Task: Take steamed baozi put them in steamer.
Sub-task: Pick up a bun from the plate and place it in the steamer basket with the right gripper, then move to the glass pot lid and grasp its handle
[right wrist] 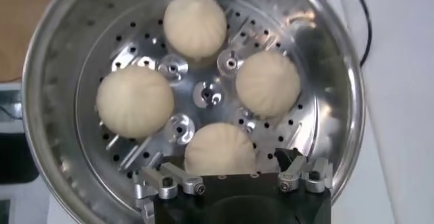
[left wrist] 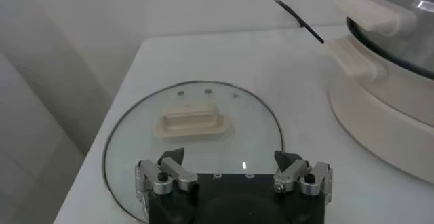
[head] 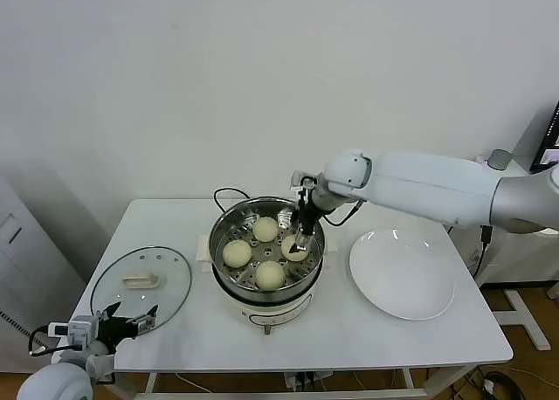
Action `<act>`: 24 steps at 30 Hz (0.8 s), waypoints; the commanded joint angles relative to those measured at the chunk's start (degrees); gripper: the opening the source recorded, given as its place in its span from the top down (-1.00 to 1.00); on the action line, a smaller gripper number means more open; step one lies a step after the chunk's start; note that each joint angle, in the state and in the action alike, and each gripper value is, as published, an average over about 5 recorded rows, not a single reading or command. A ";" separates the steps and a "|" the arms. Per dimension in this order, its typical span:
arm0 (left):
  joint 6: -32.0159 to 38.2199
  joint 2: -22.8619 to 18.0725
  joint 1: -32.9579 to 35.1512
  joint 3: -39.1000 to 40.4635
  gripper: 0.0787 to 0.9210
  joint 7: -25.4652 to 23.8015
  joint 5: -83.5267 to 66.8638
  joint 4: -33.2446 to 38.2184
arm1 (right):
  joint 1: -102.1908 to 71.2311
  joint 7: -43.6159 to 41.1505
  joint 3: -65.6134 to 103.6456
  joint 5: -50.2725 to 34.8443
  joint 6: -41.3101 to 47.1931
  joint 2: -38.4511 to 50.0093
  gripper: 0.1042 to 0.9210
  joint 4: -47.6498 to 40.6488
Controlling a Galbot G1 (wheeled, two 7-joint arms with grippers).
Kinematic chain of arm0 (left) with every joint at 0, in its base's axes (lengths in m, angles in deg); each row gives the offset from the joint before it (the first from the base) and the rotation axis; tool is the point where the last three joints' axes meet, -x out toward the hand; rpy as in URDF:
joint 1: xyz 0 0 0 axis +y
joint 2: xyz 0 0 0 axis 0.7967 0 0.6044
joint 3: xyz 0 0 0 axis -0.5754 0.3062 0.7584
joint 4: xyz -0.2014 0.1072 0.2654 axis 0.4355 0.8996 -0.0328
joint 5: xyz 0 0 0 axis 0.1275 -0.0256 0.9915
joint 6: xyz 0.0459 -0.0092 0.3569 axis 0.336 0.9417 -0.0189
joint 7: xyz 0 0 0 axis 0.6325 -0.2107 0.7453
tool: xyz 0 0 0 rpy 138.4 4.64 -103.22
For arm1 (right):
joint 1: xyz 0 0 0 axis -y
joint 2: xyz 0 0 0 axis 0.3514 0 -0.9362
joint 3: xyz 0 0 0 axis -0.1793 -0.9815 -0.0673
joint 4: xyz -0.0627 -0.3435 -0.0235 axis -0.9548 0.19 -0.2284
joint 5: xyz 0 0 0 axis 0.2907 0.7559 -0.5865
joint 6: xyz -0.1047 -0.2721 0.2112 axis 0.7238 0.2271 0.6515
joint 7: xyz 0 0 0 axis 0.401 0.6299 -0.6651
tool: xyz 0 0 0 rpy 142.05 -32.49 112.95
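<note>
Head view: four steamed baozi sit in the steamer; right gripper hangs above the three-o'clock bun, the plate bare. Right wrist view — jaws apart, straddling that bun untouched, likely just released. Left wrist view: left gripper idle over the glass lid, jaws apart.

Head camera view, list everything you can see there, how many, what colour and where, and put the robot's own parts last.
steamed baozi: four, cream-white, all on the perforated tray inside the steamer
steamer: one, shiny steel on a white base, table centre
black cord: one, behind the steamer
plate: one, white, bare, right of the steamer
glass lid: one, clear with cream handle, flat at the table's left
table: one, white
right gripper: open, over the baozi nearest the plate
left gripper: open, at the lid's near edge
</note>
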 commanded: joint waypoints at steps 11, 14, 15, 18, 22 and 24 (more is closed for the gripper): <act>-0.02 -0.48 -1.05 -0.69 -0.77 0.09 -0.33 -0.03 | -19.55 13.46 31.01 -7.75 -18.63 20.20 -0.76 2.26; -0.01 -0.58 -1.26 -0.94 -0.77 0.10 -0.46 0.17 | -27.84 17.89 39.79 -7.68 -21.40 22.33 -0.76 3.72; -0.01 -0.61 -1.27 -1.00 -0.77 0.10 -0.46 0.26 | -30.18 18.84 42.45 -7.52 -22.02 22.93 -0.76 4.24; 0.14 -0.59 -1.21 -1.03 -0.77 0.00 -0.43 0.41 | -38.51 20.55 50.03 -6.50 -24.32 24.14 -0.76 5.77; 0.61 -0.60 -1.23 -1.00 -0.77 -0.14 -0.35 0.44 | -51.16 24.73 62.84 -4.34 -27.36 23.31 -0.76 6.71; 0.85 -0.65 -1.33 -1.08 -0.77 -0.17 -0.29 0.50 | -57.17 26.68 69.36 -2.33 -28.41 22.39 -0.76 6.85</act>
